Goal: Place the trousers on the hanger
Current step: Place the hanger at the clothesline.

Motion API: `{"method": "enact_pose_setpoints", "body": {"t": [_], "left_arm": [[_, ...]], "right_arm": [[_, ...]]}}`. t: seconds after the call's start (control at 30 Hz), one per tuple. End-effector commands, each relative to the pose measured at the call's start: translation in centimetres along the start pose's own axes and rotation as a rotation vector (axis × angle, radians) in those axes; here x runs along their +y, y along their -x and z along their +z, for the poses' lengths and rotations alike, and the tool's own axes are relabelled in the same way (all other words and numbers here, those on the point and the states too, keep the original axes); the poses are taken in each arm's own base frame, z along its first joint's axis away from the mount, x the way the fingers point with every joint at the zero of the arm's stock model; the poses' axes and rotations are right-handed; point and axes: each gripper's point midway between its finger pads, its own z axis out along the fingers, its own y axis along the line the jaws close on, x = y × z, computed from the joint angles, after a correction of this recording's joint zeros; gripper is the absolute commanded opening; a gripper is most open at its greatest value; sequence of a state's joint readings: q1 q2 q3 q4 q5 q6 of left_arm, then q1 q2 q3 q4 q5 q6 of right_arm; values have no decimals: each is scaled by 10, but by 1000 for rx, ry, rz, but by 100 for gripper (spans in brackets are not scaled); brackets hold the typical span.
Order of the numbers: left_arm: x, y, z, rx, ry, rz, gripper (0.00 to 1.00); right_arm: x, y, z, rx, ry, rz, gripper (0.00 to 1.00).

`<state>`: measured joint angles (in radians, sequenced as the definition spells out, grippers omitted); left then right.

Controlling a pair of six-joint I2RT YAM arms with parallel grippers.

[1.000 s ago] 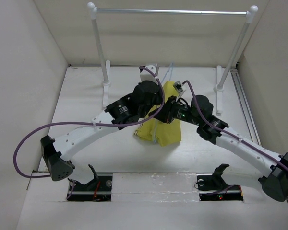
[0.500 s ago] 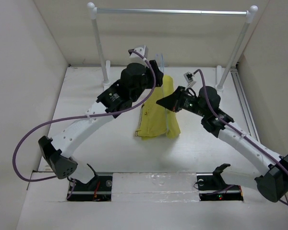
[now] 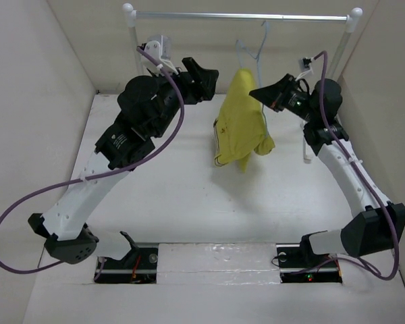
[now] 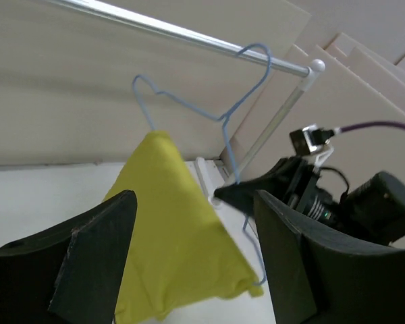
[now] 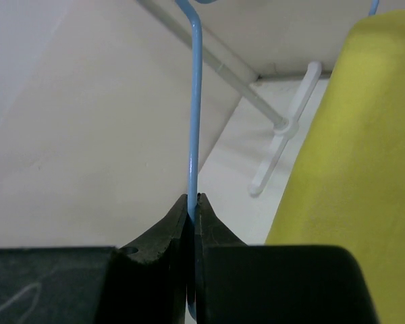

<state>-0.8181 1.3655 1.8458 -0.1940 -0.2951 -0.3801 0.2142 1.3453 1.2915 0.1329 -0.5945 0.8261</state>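
Both arms are seen raised since half a second ago, and the trousers [image 3: 240,115], then low over the table [image 3: 169,202], are now lifted clear of it and carried up toward the silver rail [image 3: 243,16]. The left pincer [image 3: 212,75], earlier pressed against the cloth, is now drawn off to the left of it.

The trousers are shown folded over the hanger [image 3: 250,52], hung in the air between the two pincers as a mustard-yellow bundle. A white edge with dark stripes [image 3: 219,140] is seen along its lower left side. The hanger's hook is held just under the rail. Whether it is resting on the bar cannot be told from any view.

The right pincer [image 3: 256,92] is closed tight on the hanger's thin blue wire, which is seen in the right wrist view running straight up from between the pressed fingertips [image 5: 182,209]. The yellow cloth is seen just beside that grip.

The left pincer is spread wide, with nothing held in it. In the left wrist view the trousers and hanger are framed between its two dark fingers [image 4: 98,246], apart from both. The rail is carried on white posts [image 3: 139,64] set at the far end of the table.
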Motion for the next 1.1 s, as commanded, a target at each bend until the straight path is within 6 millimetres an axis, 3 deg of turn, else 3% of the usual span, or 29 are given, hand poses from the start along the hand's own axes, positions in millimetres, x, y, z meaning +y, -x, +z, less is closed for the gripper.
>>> {"method": "enact_pose_setpoints", "body": {"t": [0.0,0.03,0.07,0.13,0.17,0.2,0.37,0.5,0.77,1.07], "left_arm": [[22,-40,-12,88,32,28,66],[20,-36,-15,80,27,16,66],[29,-56,-16,121,42,25,66],[35,-66,-25,144,46,14,66],[44,-85,-27,180,60,19,66],[46,-90,-30,192,61,9,66],[60,-125,-40,267,75,-2,66],[64,-146,-43,313,69,-18,66],[77,-169,-46,356,108,-23,66],[90,-195,-46,413,150,-8,68]], "right_arm": [[65,89,-22,-226,188,-198,0],[61,96,-24,-237,183,-208,0],[53,102,-22,-243,167,-204,0],[45,123,-29,-273,145,-228,0],[39,129,-30,-280,134,-225,0],[26,134,-27,-280,116,-216,0],[2,170,-38,-321,87,-247,0],[-21,185,-45,-344,55,-232,0],[-66,187,-55,-364,16,-170,0],[-113,156,-70,-352,-82,-105,0]]}}
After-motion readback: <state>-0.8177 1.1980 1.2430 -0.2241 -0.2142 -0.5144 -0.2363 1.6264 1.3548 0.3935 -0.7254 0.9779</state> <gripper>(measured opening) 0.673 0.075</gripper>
